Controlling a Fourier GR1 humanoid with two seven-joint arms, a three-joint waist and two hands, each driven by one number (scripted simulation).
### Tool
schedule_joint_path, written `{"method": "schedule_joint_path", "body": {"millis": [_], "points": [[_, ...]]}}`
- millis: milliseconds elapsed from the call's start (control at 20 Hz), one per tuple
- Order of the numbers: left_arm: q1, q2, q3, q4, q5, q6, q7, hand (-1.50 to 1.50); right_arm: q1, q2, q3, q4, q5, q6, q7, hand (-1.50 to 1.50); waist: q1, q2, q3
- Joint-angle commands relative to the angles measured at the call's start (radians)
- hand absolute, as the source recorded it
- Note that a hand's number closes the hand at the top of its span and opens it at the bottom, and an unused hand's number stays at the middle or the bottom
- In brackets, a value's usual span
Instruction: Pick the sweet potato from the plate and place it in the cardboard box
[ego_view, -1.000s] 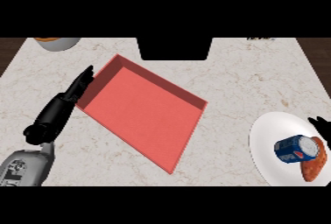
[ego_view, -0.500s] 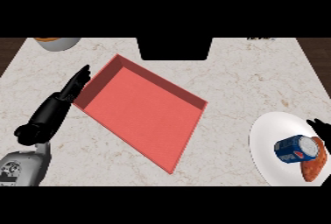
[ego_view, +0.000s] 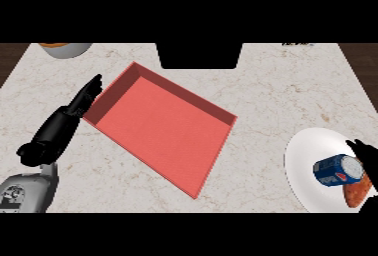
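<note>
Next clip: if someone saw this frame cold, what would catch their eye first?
The big red box, lying open and askew at the counter's middle, dominates the view. The left hand stretches straight-fingered along its left wall. At the right edge a white plate carries a blue can and the orange sweet potato, with the right hand just showing beside them.

sweet potato (ego_view: 357, 194) partly behind can (ego_view: 338, 170), right hand (ego_view: 365, 156) cut off

Table (ego_view: 280, 85): cream marble, faint tan veining. Box (ego_view: 159, 125): salmon-red floor, darker red walls. Plate (ego_view: 310, 172) at 4 o'clock: white. Can (ego_view: 338, 170): blue, with white and red marks. Sweet potato (ego_view: 357, 192): orange-brown. Left robot hand (ego_view: 59, 127) at 9 o'clock: black; forearm (ego_view: 22, 192) grey.
</note>
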Motion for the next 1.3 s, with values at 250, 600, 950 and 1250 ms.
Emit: {"method": "schedule_joint_path", "body": {"millis": [250,600,950,1250], "points": [[0.026,-0.03,0.025,0.027,-0.032,-0.032,-0.07,0.0,-0.011,0.024,-0.071,0.132,0.041,-0.041,-0.12,-1.5,-0.001,0.0,0.0],[-0.032,-0.07,0.012,0.007,-0.054,-0.004,0.021,0.0,-0.03,0.015,-0.007,0.207,0.137,-0.214,-0.29,1.5,-0.001,0.0,0.0],[-0.037,-0.046,0.015,0.026,-0.041,-0.055,-0.017,0.0,-0.131,0.253,0.263,0.056,0.238,-0.197,-0.209,1.5,0.051,0.004,-0.003],[-0.093,-0.084,-0.052,0.022,-0.042,-0.083,-0.016,0.0,-0.295,0.548,0.563,0.06,0.27,-0.148,-0.217,1.5,0.198,0.027,-0.002]]}}
